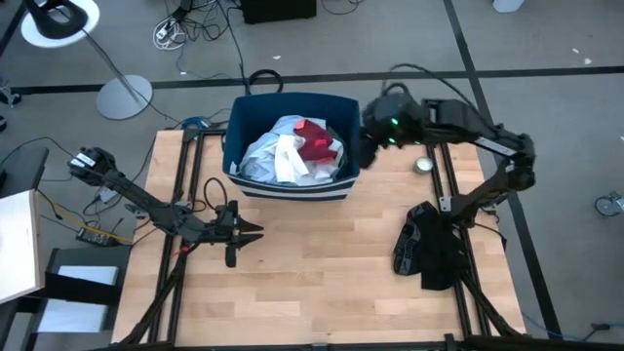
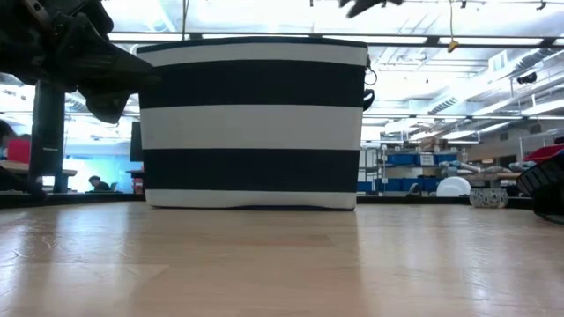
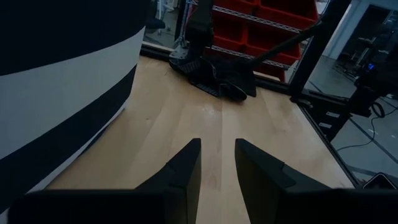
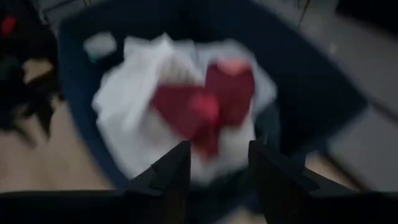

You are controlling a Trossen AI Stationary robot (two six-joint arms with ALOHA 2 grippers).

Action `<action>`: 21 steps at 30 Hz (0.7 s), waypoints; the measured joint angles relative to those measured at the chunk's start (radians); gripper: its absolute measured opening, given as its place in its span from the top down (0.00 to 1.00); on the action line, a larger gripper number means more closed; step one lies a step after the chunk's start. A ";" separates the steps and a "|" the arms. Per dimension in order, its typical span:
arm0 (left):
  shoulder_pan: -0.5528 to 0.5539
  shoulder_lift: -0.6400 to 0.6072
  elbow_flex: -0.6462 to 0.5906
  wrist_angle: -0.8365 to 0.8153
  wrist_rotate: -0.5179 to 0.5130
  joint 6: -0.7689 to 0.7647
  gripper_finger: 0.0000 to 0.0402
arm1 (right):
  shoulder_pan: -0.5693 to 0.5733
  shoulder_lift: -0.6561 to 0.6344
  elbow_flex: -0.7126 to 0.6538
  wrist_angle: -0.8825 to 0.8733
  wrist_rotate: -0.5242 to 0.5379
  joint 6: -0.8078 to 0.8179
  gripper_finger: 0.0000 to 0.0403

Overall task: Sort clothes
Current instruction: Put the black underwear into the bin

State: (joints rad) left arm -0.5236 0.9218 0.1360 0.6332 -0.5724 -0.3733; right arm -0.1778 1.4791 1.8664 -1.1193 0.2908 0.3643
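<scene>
Spread right fingers (image 4: 214,171) hover empty above dark red socks (image 4: 208,106) lying in the bin (image 1: 255,115).

Two robot arms, both dark, near-black, built of slim tubular links with bulkier joint housings.

Left arm (image 1: 146,203): thin black links, a lighter marking on the housing at its rear joint, thin cable running beside it. Left pincer (image 3: 217,167): two flat, matte black fingers (image 3: 181,169), wedge-shaped with angular, chamfered edges.

Right arm (image 1: 487,146): black links, boxy black wrist housing carrying a small green light (image 1: 393,123), black cable looping above it. Right pincer (image 4: 217,171): two dark, blocky fingers with bevelled inner faces.
</scene>
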 joint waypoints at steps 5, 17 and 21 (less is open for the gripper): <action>0.000 0.000 0.000 0.000 0.000 0.000 0.74 | 0.138 -0.065 -0.011 -0.243 0.042 0.237 0.60; 0.000 0.000 0.000 0.001 0.000 -0.005 0.74 | 0.617 -0.180 -0.418 -0.442 0.199 0.931 0.60; 0.000 0.000 0.000 0.001 0.000 -0.006 0.74 | 0.697 -0.204 -0.593 -0.443 0.115 1.147 0.60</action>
State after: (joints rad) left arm -0.5238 0.9218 0.1360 0.6342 -0.5724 -0.3794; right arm 0.5189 1.2747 1.2731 -1.5620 0.4059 1.5110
